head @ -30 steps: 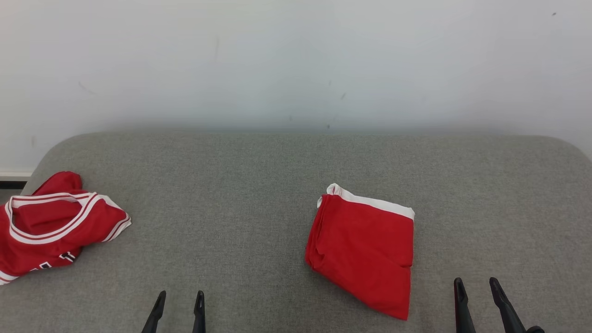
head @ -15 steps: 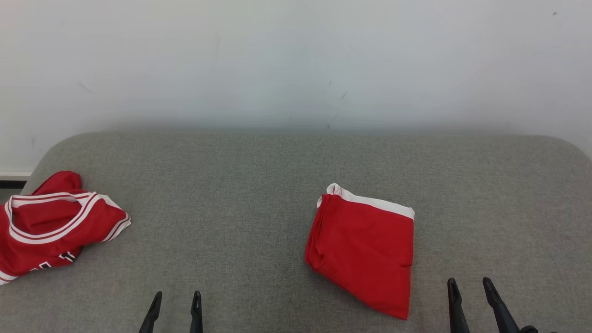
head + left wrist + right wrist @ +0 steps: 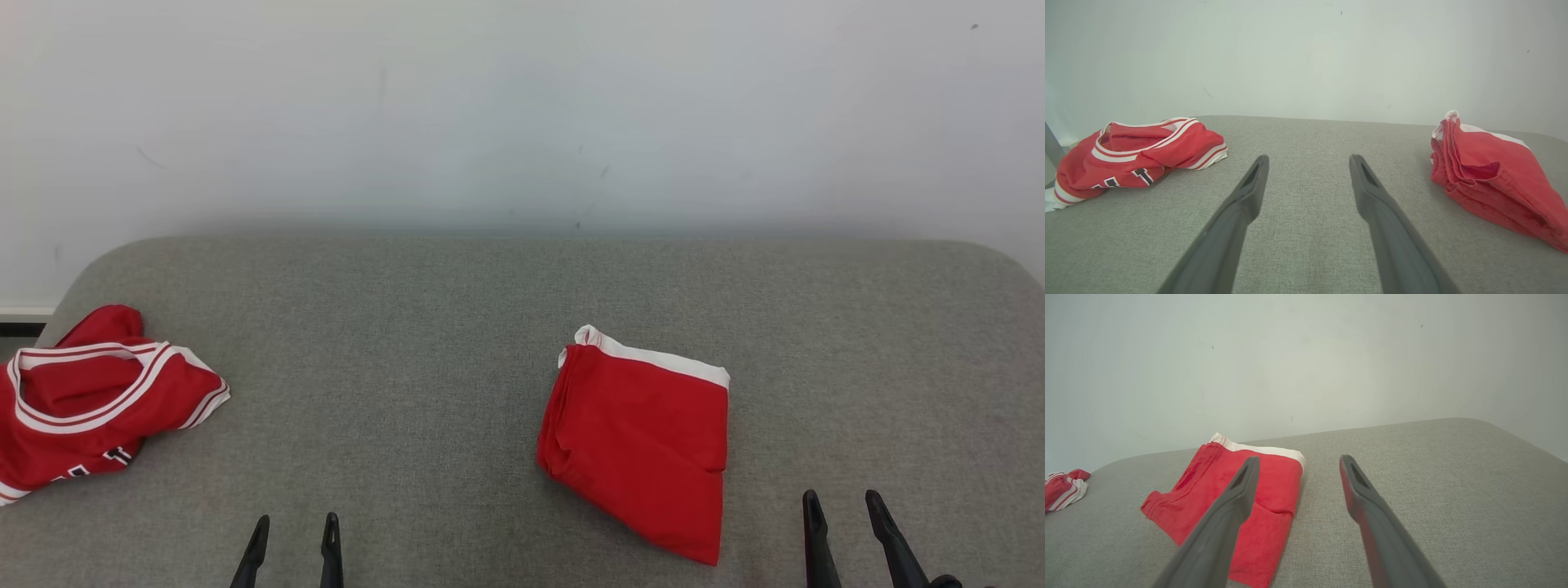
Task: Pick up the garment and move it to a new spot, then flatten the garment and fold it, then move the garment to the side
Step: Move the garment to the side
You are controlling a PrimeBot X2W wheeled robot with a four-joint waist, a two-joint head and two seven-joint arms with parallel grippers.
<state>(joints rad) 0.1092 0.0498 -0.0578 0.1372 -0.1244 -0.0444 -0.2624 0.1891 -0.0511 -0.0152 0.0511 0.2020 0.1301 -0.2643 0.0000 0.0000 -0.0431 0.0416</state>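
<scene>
A red garment (image 3: 641, 445) with a white band along its far edge lies folded in an uneven four-sided shape on the grey cushion, right of centre; it also appears in the left wrist view (image 3: 1490, 179) and the right wrist view (image 3: 1224, 502). A crumpled red jersey (image 3: 90, 396) with white stripes and dark lettering lies at the cushion's left edge (image 3: 1135, 157). My left gripper (image 3: 296, 518) is open and empty at the front, between the two pieces (image 3: 1308, 159). My right gripper (image 3: 840, 495) is open and empty, just right of the folded garment (image 3: 1299, 458).
The grey fabric cushion (image 3: 457, 327) has rounded far corners and ends against a white wall (image 3: 522, 114). Its left edge drops away beside the jersey. Bare fabric lies between the two pieces and right of the folded one.
My left gripper has drifted slightly left in the head view. The right gripper shifted a little left and came back. Both pieces of clothing lie as before.
</scene>
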